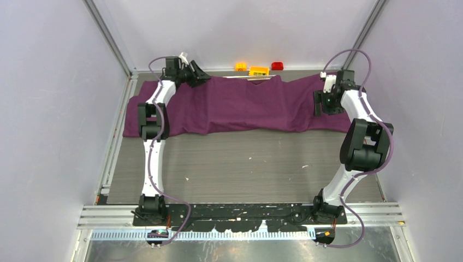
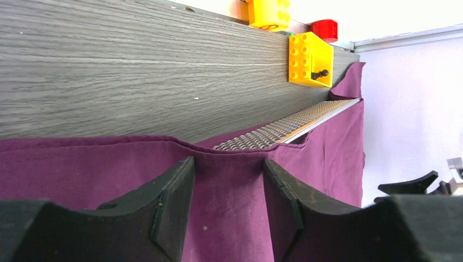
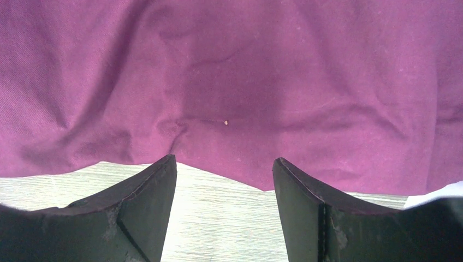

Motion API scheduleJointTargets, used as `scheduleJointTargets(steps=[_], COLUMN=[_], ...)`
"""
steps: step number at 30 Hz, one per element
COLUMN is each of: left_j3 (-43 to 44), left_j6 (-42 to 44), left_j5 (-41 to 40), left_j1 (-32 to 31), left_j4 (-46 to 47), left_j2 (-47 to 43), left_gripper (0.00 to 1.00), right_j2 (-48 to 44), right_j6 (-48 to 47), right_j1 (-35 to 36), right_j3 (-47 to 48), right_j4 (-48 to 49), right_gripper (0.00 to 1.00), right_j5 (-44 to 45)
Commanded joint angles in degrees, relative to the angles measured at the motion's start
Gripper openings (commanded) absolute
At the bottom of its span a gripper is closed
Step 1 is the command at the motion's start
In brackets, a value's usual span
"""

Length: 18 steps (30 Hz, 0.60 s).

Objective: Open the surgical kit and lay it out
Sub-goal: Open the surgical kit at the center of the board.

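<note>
Grey table [image 1: 245, 164], left gripper [image 2: 228, 164] low over cloth [image 2: 82, 164], half-open astride its far edge, right gripper [image 3: 224, 161] wide, empty

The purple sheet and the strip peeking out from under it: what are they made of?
The purple cloth looks like matte woven fabric: it creases and folds softly. The strip seems shiny perforated metal, likely steel: bright rim, rows of tiny holes.

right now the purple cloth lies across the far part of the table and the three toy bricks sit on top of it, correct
No. The purple cloth does lie across the far part of the table, but the three toy bricks sit on its bare surface beyond the cloth's far edge, not on it. The top external view shows this.
</note>
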Motion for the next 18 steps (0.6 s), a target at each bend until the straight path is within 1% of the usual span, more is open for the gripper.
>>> scheduleJointTargets(steps=[1,6,9,12,16,18], left_j3=[0.7,-0.1,-0.3,-0.5,-1.1,-1.4], left_j6=[-3.3,-4.2,-4.2,-4.1,-3.5,-3.1], left_j5=[3.2,4.0,4.0,4.0,4.0,4.1], left_j1=[-0.5,-0.5,-0.5,-0.5,-0.5,-0.6], left_j4=[5.2,5.9,5.9,5.9,5.6,5.3], left_j2=[-0.5,-1.1,-1.6,-2.1,-3.3,-4.1], left_gripper=[0.48,0.26,0.19,0.08,0.05,0.02], right_j2=[-3.1,-3.0,-3.1,-3.2,-3.6,-3.8], right_j6=[-0.6,-0.7,-0.9,-1.0,-1.2,-1.1], right_j1=[0.1,0.1,0.1,0.1,0.1,0.1], right_j3=[-0.7,-1.3,-1.6,-2.0,-2.6,-2.7], right_j4=[1.4,1.4,1.4,1.4,1.4,1.4], right_gripper=[0.7,0.69,0.69,0.69,0.69,0.69], right_j5=[0.1,0.2,0.3,0.6,0.5,0.2])
